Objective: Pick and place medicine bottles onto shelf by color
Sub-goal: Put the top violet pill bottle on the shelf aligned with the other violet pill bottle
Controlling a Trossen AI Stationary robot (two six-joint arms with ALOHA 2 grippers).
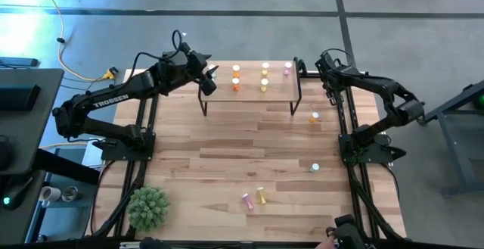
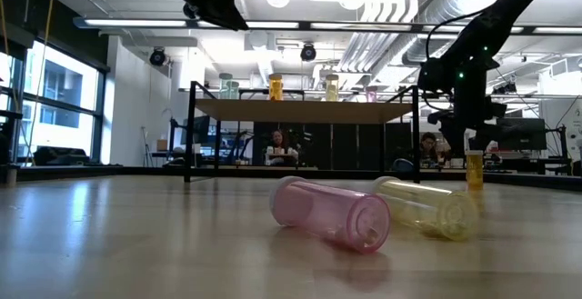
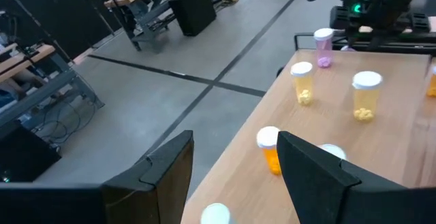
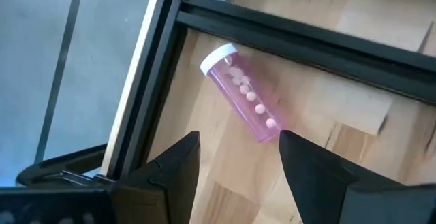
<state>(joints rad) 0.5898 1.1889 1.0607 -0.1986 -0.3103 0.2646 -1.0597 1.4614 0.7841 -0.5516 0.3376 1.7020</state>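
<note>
Left gripper (image 1: 209, 76), jaws parted and empty, above the shelf (image 1: 249, 96) near 2 orange bottles (image 1: 236, 83). Right gripper (image 4: 238, 157), parted, empty, over a pink bottle (image 4: 243, 101).

White cap (image 3: 216, 214) cut by the left wrist view's edge, another (image 3: 334, 151) half hidden behind a tool finger (image 3: 320, 173).

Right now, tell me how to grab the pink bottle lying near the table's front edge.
Grip the pink bottle at mid-body from straight above, claw across its round sides: it lies flat, with the yellow bottle close beside.
</note>
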